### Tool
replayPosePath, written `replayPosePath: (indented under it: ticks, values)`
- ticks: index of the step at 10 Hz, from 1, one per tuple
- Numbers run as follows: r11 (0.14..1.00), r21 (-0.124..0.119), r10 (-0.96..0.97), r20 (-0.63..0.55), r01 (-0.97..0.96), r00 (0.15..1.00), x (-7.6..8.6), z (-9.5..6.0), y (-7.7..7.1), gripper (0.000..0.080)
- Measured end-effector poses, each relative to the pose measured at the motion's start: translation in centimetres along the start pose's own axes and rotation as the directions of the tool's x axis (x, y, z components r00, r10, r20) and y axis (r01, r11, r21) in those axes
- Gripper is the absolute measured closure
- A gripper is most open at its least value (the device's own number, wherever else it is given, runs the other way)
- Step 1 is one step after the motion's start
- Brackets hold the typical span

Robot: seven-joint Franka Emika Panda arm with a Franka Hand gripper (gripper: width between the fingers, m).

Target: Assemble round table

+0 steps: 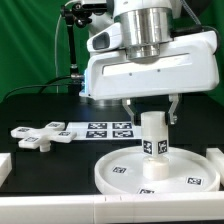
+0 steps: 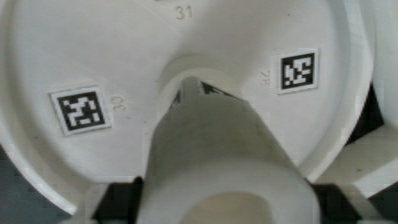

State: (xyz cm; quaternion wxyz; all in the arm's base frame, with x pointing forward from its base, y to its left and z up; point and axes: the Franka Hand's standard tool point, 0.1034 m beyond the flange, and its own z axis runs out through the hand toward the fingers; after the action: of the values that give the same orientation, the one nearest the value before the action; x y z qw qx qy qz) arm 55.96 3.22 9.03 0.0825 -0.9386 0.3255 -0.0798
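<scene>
The large rimmed round disc [image 1: 120, 175] lies flat at the front. The short cylindrical leg [image 1: 154, 138] stands upright on its central hub. In the wrist view the disc [image 2: 107, 60] fills the frame and the leg [image 2: 222, 150] rises from its hub towards the camera. My gripper [image 1: 154, 113] hangs straight above the leg, one finger on each side of its top. In the wrist view my gripper [image 2: 226, 200] has its black pads [image 2: 121, 200] pressed against both sides of the leg. The cross-shaped foot [image 1: 38, 135] lies on the table at the exterior view's left.
The marker board [image 1: 100, 130] lies on the black table behind the disc. White bars run along the table's front edge [image 1: 60, 212] and at the exterior view's right [image 1: 214, 158]. A green backdrop and a black stand are at the back.
</scene>
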Motion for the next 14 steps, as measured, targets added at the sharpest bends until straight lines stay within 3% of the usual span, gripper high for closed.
replayPosePath:
  ticks: [5, 6, 9, 11, 13, 14]
  values:
    - [0.953, 0.016, 0.304, 0.017, -0.304, 0.953, -0.05, -0.01, 0.41, 0.0390]
    - [0.891, 0.028, 0.453, 0.034, -0.454, 0.891, 0.01, -0.03, 0.66, 0.0390]
    - [0.704, 0.021, 0.707, 0.073, -0.710, 0.704, -0.37, 0.05, 0.70, 0.0390]
    - [0.562, 0.012, 0.823, 0.087, -0.827, 0.561, -0.55, 0.13, 0.53, 0.0390]
    - [0.375, -0.019, 0.923, 0.105, -0.927, 0.371, -0.94, 0.33, -0.12, 0.0390]
    - [0.355, -0.023, 0.930, 0.109, -0.935, 0.350, -0.92, 0.34, -0.08, 0.0390]
